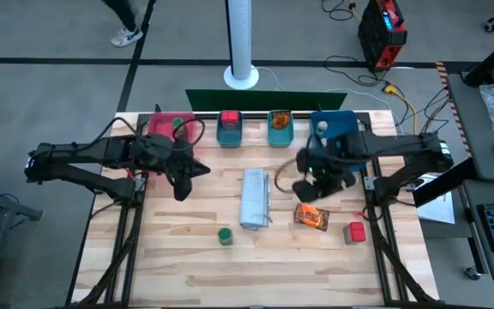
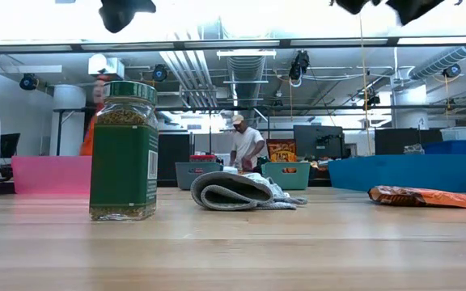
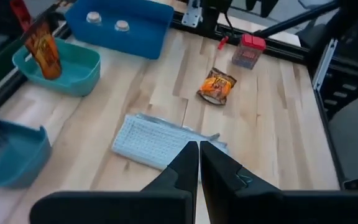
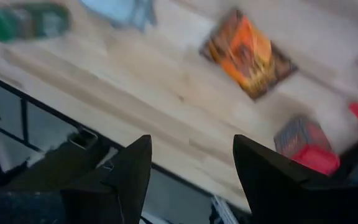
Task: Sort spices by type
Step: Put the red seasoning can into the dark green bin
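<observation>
A green-lidded jar stands upright on the table near its near edge. A flat orange packet lies flat right of centre, and a small red box sits beside it toward the right edge. Two pale-lidded jars stand in the blue tray. Another orange packet leans in a teal tray. My left gripper is shut, hovering left of the folded cloth. My right gripper is open, hovering just beyond the packet.
A long grey-white folded cloth lies at the table's centre between the two grippers. A pink tray, a second teal tray and the other trays line the far edge. A person stands in the room behind.
</observation>
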Controlling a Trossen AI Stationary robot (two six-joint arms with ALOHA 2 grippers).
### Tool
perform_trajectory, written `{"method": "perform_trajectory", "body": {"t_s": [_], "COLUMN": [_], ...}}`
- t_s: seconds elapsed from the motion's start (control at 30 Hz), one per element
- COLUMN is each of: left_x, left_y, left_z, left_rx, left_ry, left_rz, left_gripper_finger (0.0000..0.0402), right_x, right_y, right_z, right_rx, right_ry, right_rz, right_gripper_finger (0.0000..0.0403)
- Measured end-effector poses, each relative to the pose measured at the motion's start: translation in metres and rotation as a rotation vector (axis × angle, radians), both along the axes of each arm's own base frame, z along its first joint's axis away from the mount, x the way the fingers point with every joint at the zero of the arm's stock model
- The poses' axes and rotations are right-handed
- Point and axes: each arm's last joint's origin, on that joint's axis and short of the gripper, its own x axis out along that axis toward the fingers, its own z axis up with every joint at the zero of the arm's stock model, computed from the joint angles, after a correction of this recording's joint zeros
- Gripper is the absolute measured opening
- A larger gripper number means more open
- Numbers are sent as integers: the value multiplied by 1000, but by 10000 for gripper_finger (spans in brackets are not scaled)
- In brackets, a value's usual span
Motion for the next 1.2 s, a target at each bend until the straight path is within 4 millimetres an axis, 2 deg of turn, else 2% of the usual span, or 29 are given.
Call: {"method": "perform_trajectory", "body": {"t_s": [0.2, 0.37, 0.53, 0.63, 0.83, 1.2], "left_x": [-2, -2, -4, -4, -1, 2], "left_y": [0, 0, 2, 3, 4, 6], "left_z": [11, 23, 28, 27, 24, 24], "left_rx": [85, 143, 209, 224, 220, 237], "left_ry": [-25, -57, -63, -57, -34, -38], "left_rz": [-52, -79, -29, -2, 17, 92], "left_gripper_finger": [0, 0, 0, 0, 0, 0], "right_x": [-9, -19, -45, -62, -94, -123], "right_y": [36, 49, 51, 48, 45, 43], "right_z": [-4, -3, 1, 1, -23, -58], "right_rx": [20, 7, -31, -32, -56, -26], "right_ry": [72, 139, 232, 202, 263, 232], "right_rz": [-13, -57, -91, -134, -179, -157], "right_gripper_finger": [215, 215, 215, 215, 221, 309]}}
